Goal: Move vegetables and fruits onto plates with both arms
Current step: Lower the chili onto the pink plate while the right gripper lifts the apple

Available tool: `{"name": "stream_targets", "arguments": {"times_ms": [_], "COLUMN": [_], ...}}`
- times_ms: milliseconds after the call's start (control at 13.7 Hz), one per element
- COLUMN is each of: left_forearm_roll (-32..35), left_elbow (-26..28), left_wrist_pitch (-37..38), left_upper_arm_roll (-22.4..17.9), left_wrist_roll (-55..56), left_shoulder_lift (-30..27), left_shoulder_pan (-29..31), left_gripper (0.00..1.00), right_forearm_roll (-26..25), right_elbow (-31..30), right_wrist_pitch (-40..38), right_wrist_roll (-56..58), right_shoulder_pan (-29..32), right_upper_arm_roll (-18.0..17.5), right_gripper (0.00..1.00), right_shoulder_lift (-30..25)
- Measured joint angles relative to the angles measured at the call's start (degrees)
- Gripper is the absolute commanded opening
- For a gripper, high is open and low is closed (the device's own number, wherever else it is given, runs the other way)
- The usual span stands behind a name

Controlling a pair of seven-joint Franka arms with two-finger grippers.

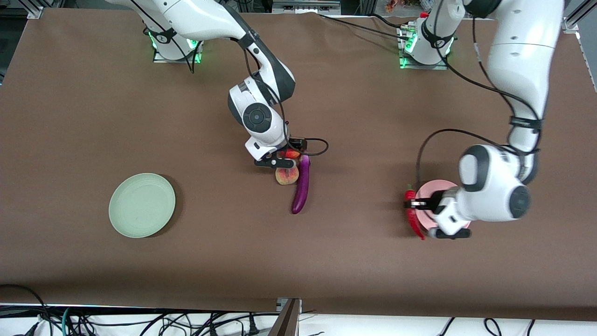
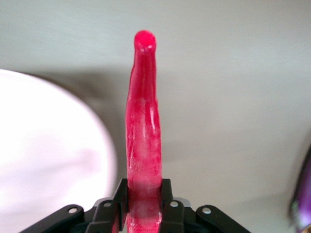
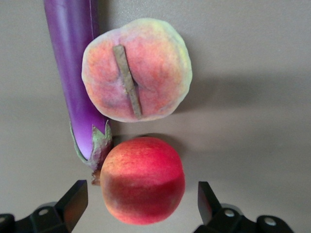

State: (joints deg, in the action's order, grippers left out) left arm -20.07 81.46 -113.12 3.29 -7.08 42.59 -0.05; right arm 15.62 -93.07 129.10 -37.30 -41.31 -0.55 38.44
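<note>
Over pink plate (image 1: 436, 189) rim: left tool (image 1: 411, 204) clamps chili (image 1: 413, 219) | right tool (image 1: 276, 162) wide, straddling round red fruit

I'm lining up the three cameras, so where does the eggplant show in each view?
Front view: eggplant mid-table, beside the peach.
Left wrist view: purple sliver at the picture's edge.
Right wrist view: alongside the peach.
Shared landmark: the peach, in the front and right wrist views only.

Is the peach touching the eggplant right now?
Touching. The right wrist view shows the peach pressed against the eggplant with no gap between them; the front view agrees.
</note>
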Motion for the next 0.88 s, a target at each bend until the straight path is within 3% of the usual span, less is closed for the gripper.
{"name": "stream_targets", "arguments": {"times_ms": [146,219,292,438,511,584,657,729,875], "left_forearm_roll": [0.4,1.59,3.08,4.9,5.16,5.26,5.26,5.26,5.26], "left_elbow": [0.18,0.37,0.61,0.79,0.84,0.88,0.88,0.88,0.88], "left_wrist_pitch": [0.97,0.99,0.99,0.99,0.98,0.98,0.98,0.99,0.98], "left_upper_arm_roll": [-0.22,-0.29,-0.24,-0.24,-0.33,-0.37,-0.37,-0.37,-0.37], "left_wrist_roll": [-3.44,-3.65,-3.69,-3.7,-3.74,-4.25,-5.13,-5.79,-6.1], "left_shoulder_lift": [0.35,0.69,1.09,2.05,2.55,2.97,3.29,3.46,3.57], "left_shoulder_pan": [1.94,2.04,1.99,1.97,2.11,2.36,2.64,2.84,3.01], "left_gripper": [0.02,0.08,0.2,0.24,0.33,0.78,1.0,1.0,1.0], "right_forearm_roll": [0.0,0.0,0.0,0.0,0.0,0.0,0.0,0.0,0.0], "right_elbow": [0.0,-0.02,-0.02,-0.03,-0.03,-0.03,-0.03,-0.04,0.02], "right_wrist_pitch": [0.73,1.09,1.42,1.88,2.01,2.06,2.12,2.32,2.69], "right_wrist_roll": [-0.99,-1.16,-1.25,-1.3,-1.3,-1.3,-1.3,-1.3,-1.31], "right_shoulder_pan": [-0.42,-0.67,-0.88,-1.11,-1.2,-1.28,-1.35,-1.42,-1.47], "right_upper_arm_roll": [0.0,0.0,0.0,0.0,0.0,0.0,0.0,0.01,0.03], "right_gripper": [1.0,1.0,1.0,1.0,1.0,0.97,0.77,0.49,0.23], "right_shoulder_lift": [0.29,0.43,0.65,1.3,1.56,1.79,2.01,2.19,2.15]}}
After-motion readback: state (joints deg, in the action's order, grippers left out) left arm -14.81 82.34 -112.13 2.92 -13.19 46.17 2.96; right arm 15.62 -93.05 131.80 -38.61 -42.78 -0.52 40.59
